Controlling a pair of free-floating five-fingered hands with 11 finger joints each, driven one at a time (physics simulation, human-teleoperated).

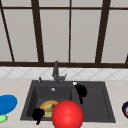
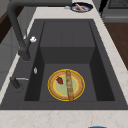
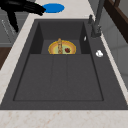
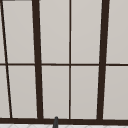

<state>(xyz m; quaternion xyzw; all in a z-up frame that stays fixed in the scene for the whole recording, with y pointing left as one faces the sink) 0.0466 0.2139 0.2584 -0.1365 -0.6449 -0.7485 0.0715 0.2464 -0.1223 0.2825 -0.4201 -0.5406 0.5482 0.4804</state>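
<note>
Left hand (image 1: 38, 114) by the yellow plate (image 1: 48, 108) in the sink (image 1: 105, 100) — grip unclear; right hand (image 1: 81, 91) — away from the plate, to its right, grip unclear

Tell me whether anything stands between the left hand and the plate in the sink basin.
Nothing visible does. In the front view the left hand hangs at the near-left edge of the plate, which lies on the floor of the sink. The red ball sits at the plate's other side, not between them.
</note>
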